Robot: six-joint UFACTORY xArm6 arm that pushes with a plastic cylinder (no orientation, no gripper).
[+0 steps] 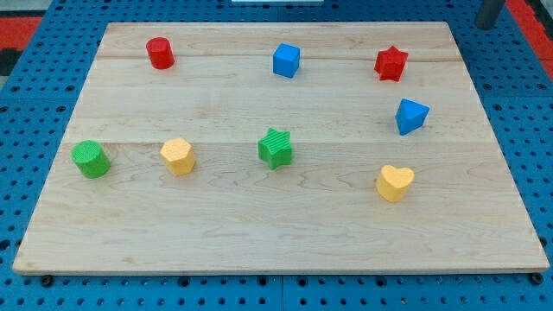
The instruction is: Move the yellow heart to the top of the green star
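The yellow heart (395, 182) lies on the wooden board (276, 250) at the lower right. The green star (276, 148) sits near the board's middle, to the left of the heart and slightly higher. My tip (488, 27) shows at the view's top right corner, just past the board's top right edge, far from both blocks and touching none.
A red cylinder (160, 53), a blue cube (286, 60) and a red star (390, 63) line the top. A blue triangular block (411, 116) sits right, above the heart. A green cylinder (91, 159) and a yellow hexagon (178, 156) sit left.
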